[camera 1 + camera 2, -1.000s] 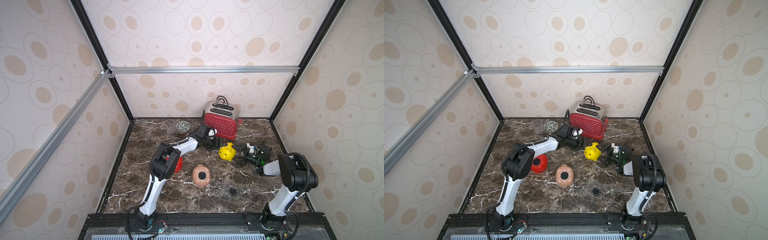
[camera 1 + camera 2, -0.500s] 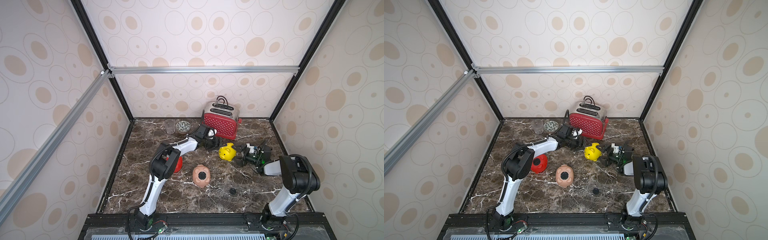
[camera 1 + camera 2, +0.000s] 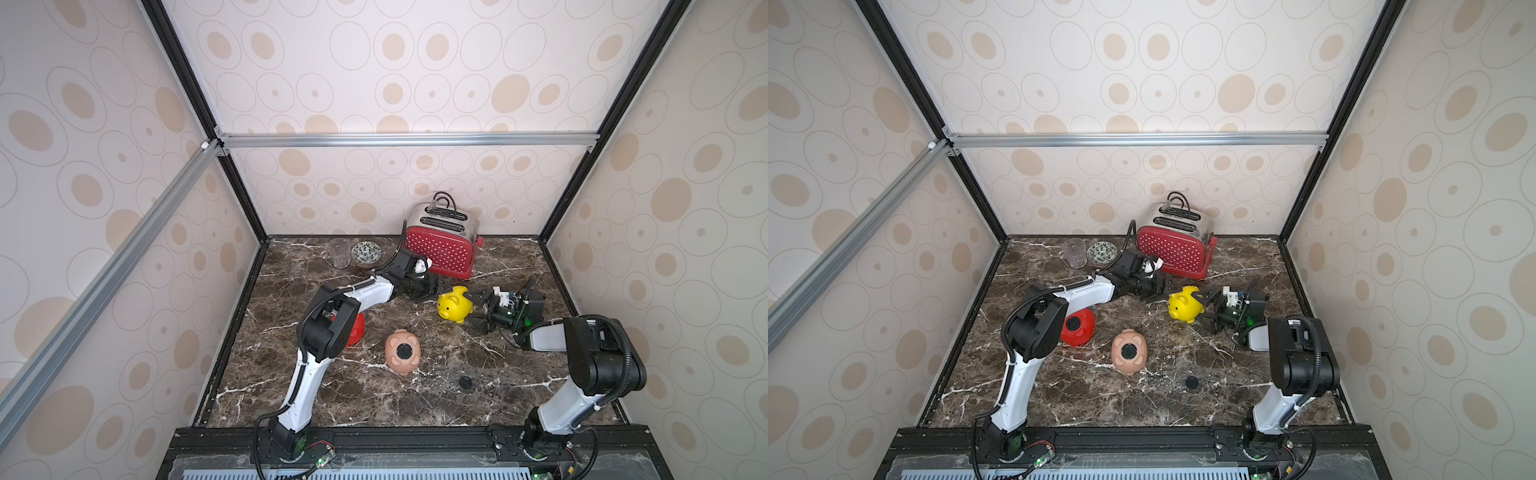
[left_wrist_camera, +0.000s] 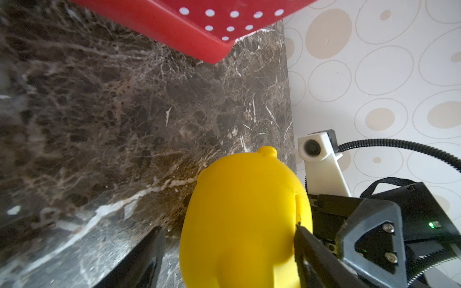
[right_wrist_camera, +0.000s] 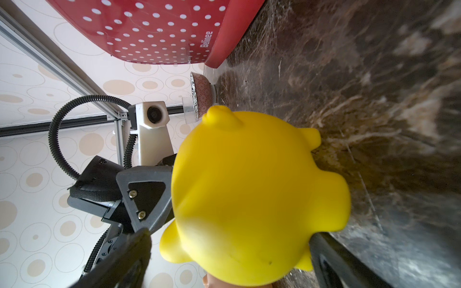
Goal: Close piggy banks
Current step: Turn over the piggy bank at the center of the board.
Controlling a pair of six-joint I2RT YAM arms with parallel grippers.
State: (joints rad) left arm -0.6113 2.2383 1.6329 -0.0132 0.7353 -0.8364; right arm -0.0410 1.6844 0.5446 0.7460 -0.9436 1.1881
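The yellow piggy bank (image 3: 455,306) (image 3: 1185,305) stands upright on the marble in front of the toaster. My left gripper (image 3: 438,290) (image 4: 228,229) is open around it from the left; one finger (image 4: 306,239) touches its side by the coin slot, while the other (image 4: 149,251) stands a little apart. My right gripper (image 3: 469,308) (image 5: 229,235) is wide open around it from the right. The pale pink piggy bank (image 3: 402,352) lies belly up with a black plug in its hole. The red piggy bank (image 3: 1077,326), also plugged, is partly hidden behind my left arm.
A red dotted toaster (image 3: 440,249) stands at the back, close behind the grippers. A clear glass (image 3: 338,253) and a patterned bowl (image 3: 365,252) sit at the back left. A loose black plug (image 3: 466,381) lies on the marble toward the front.
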